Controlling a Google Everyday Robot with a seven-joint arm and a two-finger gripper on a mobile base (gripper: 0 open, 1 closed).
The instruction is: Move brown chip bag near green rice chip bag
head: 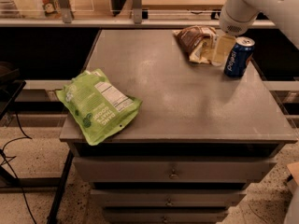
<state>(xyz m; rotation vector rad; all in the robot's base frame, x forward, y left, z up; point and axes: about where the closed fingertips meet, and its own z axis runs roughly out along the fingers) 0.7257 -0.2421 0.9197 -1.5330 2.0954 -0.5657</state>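
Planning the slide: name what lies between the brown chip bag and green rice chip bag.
Camera view: only bare tabletop. The hand is beside the brown chip bag.

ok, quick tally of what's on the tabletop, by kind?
Snack bags: 2, the green rice chip bag at the front left corner and the brown chip bag at the back right.
Soda cans: 1, a blue can upright, right of the brown chip bag.
Total: 3.
The gripper is down between the brown chip bag and the blue can, over the table.
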